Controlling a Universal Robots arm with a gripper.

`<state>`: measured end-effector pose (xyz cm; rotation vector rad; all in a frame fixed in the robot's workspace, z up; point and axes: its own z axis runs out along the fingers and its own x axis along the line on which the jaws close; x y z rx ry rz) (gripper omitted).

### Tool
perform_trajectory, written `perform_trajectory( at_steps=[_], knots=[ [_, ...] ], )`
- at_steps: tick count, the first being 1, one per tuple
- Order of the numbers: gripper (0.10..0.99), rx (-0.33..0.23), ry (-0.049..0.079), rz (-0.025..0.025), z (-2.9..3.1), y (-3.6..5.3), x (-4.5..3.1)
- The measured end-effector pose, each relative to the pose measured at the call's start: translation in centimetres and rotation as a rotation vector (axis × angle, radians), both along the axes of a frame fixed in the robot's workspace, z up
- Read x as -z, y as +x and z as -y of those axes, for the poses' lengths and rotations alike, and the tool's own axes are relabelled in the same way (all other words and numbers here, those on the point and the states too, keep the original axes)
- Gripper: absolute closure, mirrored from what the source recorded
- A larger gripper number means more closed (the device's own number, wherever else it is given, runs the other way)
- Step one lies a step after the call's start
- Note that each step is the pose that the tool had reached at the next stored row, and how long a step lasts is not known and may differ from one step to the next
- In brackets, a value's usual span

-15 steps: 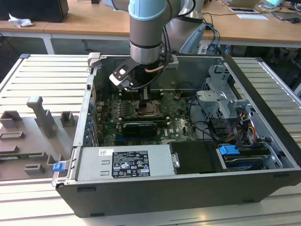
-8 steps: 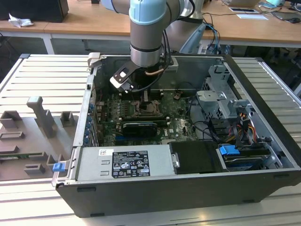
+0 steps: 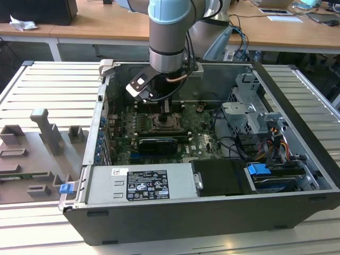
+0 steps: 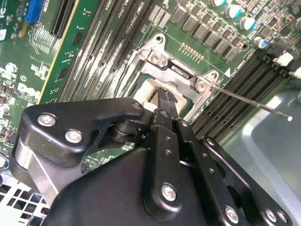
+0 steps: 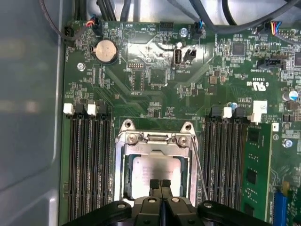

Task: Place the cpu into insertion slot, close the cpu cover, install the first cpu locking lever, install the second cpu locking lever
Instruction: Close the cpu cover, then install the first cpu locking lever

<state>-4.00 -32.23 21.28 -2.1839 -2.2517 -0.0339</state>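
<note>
One gripper (image 5: 160,182) (pinched closed) overhangs the cpu (image 5: 154,168).

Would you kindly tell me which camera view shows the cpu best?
The first wrist view: the cpu lies face-on, pale top exposed inside the cpu cover. The second wrist view catches a pale edge behind the pincer; the exterior view, a distant insertion slot.

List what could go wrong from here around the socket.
1. The gripper is closed right at the edge of the cpu, inside the cover. A downward push may scratch or shift the chip.
2. One lever stands free, angled out over the memory slots. It may snag the gripper, or scrape the board if knocked.
</note>
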Motion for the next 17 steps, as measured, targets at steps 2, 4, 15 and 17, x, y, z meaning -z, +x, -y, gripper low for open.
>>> perform_trajectory(
  at_steps=[2,4,15,17],
  knots=[
    [0.98,0.0,0.0,0.0001,0.0,0.28,0.0],
    [0.98,0.0,0.0,0.0,0.0,0.59,0.0],
    [0.98,0.0,0.0,0.0,0.0,0.73,-0.53],
    [0.98,0.0,0.0,0.0,0.0,0.73,-0.65]
  ],
)
